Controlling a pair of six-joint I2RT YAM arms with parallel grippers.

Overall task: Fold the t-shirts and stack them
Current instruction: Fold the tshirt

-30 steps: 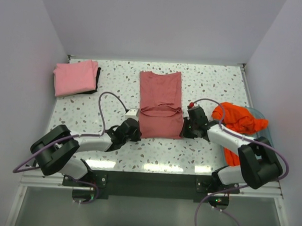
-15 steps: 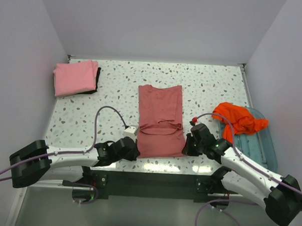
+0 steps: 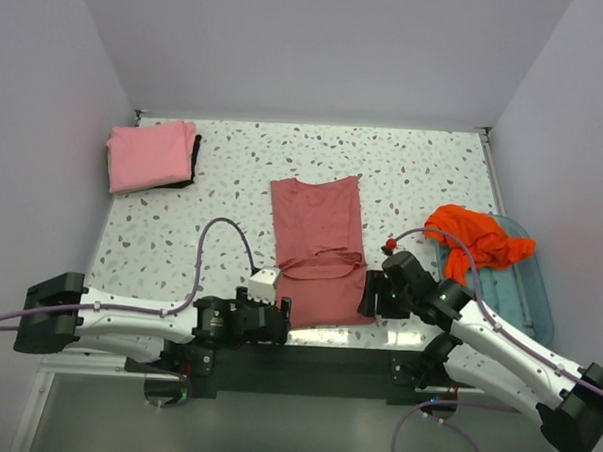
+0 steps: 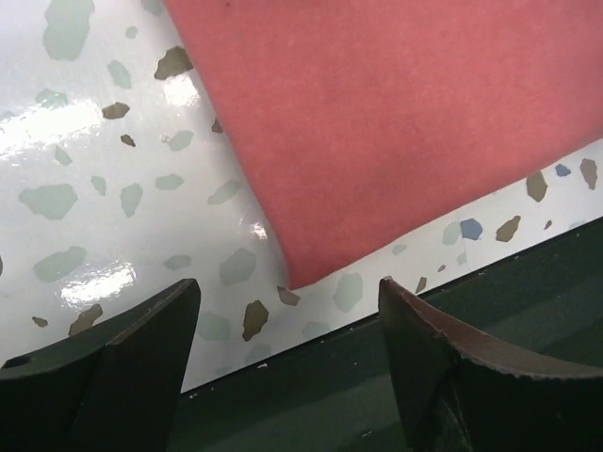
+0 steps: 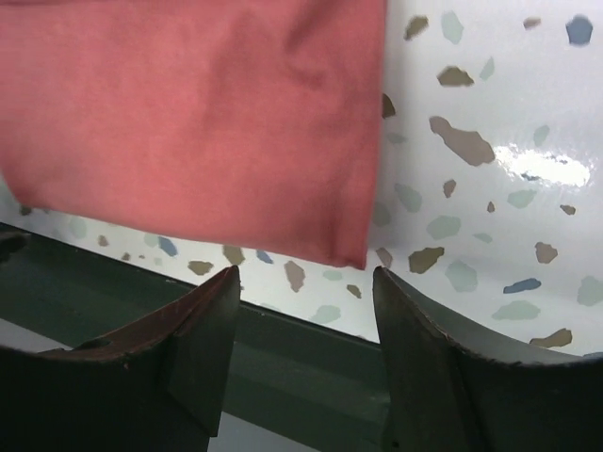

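Note:
The dusty rose-red t-shirt [image 3: 318,247] lies flat as a long strip in the middle of the table, its near hem at the front edge. My left gripper [image 3: 285,313] stands open just off its near left corner [image 4: 294,275], nothing between the fingers [image 4: 122,367]. My right gripper [image 3: 372,295] is open beside the near right corner [image 5: 353,250], also holding nothing. A lighter pink t-shirt [image 3: 150,155] sits folded at the back left. The orange t-shirt [image 3: 475,238] lies crumpled at the right.
A pale blue plastic tray [image 3: 527,292] sits at the right edge under the orange cloth. A dark item [image 3: 194,159] lies under the pink shirt. The table's dark front rail [image 4: 396,320] runs right below both grippers. Walls enclose three sides.
Both arms drew the rose-red shirt toward the front edge, slightly skewing it. Both grippers, shut on its near corners before, have opened and let go.

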